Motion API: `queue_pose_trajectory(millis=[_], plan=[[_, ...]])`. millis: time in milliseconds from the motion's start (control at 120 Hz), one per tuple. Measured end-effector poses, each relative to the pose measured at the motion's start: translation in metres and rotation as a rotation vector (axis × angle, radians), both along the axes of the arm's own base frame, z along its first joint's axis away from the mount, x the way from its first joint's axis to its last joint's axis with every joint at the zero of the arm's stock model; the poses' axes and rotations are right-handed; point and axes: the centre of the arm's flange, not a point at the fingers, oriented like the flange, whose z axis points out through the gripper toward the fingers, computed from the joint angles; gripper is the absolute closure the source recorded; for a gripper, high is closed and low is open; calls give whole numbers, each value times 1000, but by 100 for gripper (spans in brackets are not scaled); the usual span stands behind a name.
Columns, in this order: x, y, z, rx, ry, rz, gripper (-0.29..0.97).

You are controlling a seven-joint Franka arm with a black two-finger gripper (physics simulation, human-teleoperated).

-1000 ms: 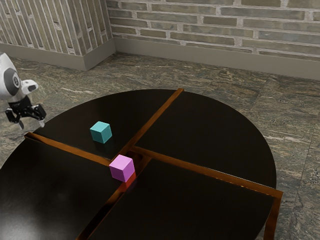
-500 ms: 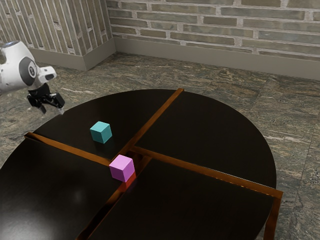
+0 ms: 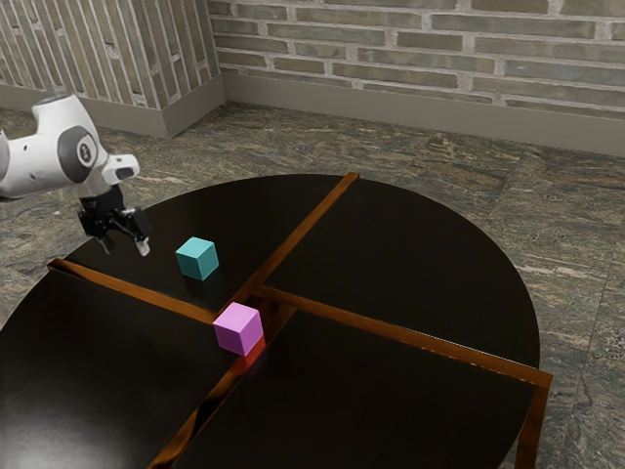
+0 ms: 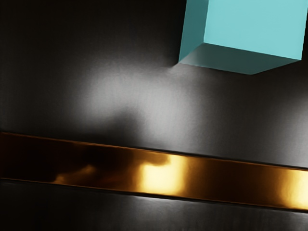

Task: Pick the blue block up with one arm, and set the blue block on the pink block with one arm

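- Exterior view: gripper [image 3: 124,242] hangs above the table [image 3: 391,254], near the blue block [image 3: 197,258] on the exterior view's left, not touching it. Jaws look parted and there's nothing between them — empty claw.
- Blue block: flat on the dark top, in the far-left quarter of the table as the exterior view shows it, just beside a wood strip [image 3: 137,288] and apart from it.
- Pink block [image 3: 239,328]: at the middle of the table where the strips cross, near the blue one but with a gap between them. Its top face is bare, so the stack isn't made yet.
- Wrist view: blue block [image 4: 245,31] off to one side of the hand's axis, with the wood strip [image 4: 154,175] running across nearby. My read: the hand isn't centred over the block yet.
- Why so, as a judgement: claw spread and held high looks like an approach stage — it needs to shift over the block, square up w/ its faces, then drop. The open spread leaves room for the fingers to pass on two sides.
- Risk, prob.: the pink block sits on or at the raised strips, so its top may not be quite level; place gently.
- Writing: no brands, labels or text to read on blocks, arm or table.
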Motion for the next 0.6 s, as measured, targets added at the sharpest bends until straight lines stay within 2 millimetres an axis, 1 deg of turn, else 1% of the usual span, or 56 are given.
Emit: queue_pose_trajectory(millis=[33, 100, 150, 225, 292, 383, 475, 600], plan=[[5, -8, 0, -1, -6, -14, 0], [19, -33, 2, -3, -21, -53, 0], [31, -41, 10, 7, -45, -69, 0], [42, -49, 19, 18, -66, -89, 0], [55, -51, 13, 30, -68, -104, 0], [72, -55, 14, 44, -84, -129, 0], [90, -64, 2, 38, -83, -156, 0], [100, -69, -19, 36, -61, -175, 0]])
